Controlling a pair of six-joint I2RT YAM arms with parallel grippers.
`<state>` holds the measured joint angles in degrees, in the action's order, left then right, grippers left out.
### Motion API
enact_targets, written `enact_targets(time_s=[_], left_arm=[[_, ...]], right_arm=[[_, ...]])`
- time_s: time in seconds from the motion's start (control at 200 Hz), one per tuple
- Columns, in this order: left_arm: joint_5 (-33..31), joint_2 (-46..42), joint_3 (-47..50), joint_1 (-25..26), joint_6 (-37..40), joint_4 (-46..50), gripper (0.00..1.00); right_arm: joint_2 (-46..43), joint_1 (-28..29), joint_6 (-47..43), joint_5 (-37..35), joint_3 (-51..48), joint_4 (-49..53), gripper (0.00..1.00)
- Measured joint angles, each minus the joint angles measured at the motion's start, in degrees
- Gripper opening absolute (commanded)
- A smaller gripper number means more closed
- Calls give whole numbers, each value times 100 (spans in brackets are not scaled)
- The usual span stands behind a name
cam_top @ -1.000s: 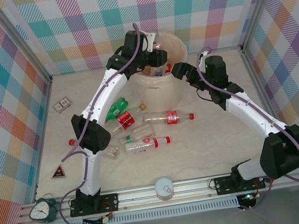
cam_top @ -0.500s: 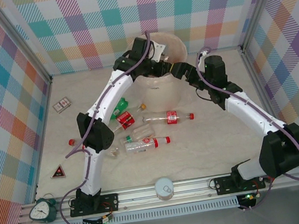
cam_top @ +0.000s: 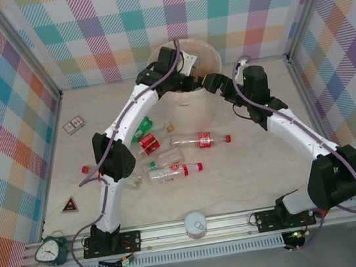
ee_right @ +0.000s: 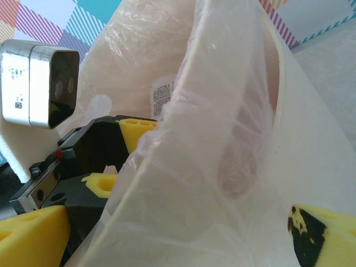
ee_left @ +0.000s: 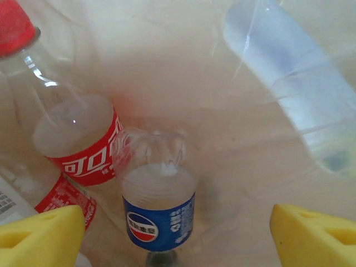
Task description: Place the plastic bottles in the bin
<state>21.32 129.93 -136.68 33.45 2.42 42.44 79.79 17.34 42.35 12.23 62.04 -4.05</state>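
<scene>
The cream bin (cam_top: pixel 210 53) stands at the back of the table. My left gripper (cam_top: pixel 187 73) hangs over its mouth, open, with nothing between its yellow fingers (ee_left: pixel 41 236). Below it, inside the bin (ee_left: pixel 233 144), lie a blue-labelled bottle (ee_left: pixel 159 214), a red-labelled bottle (ee_left: pixel 75 139) and a clear one (ee_left: pixel 295 83). My right gripper (cam_top: pixel 212 84) is open at the bin's right side, its fingers (ee_right: pixel 30 236) astride the rim and clear liner bag (ee_right: pixel 183 183). On the table lie a green bottle (cam_top: pixel 140 127) and several red-labelled bottles (cam_top: pixel 202 140), (cam_top: pixel 170 171).
A white-lidded jar (cam_top: pixel 195 224) sits at the near edge between the arm bases. A green clock (cam_top: pixel 48 250), a triangle sign (cam_top: pixel 69 204) and a small card box (cam_top: pixel 73 126) lie at the left. Checked walls close in three sides.
My left gripper has swung right over the bin's mouth and its jaws have opened. The right arm has stayed at the bin's rim.
</scene>
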Motion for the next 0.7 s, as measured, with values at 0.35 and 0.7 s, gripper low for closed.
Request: enact_targets(time_s=[0.35, 0.7], left_arm=[[-160, 0, -42, -11, -24, -17, 92], [-632, -177, -66, -11, -857, -446, 92]], right_arm=[[-2, -2, -2, -22, 7, 0, 99], [-2, 22, 2, 52, 22, -4, 99]])
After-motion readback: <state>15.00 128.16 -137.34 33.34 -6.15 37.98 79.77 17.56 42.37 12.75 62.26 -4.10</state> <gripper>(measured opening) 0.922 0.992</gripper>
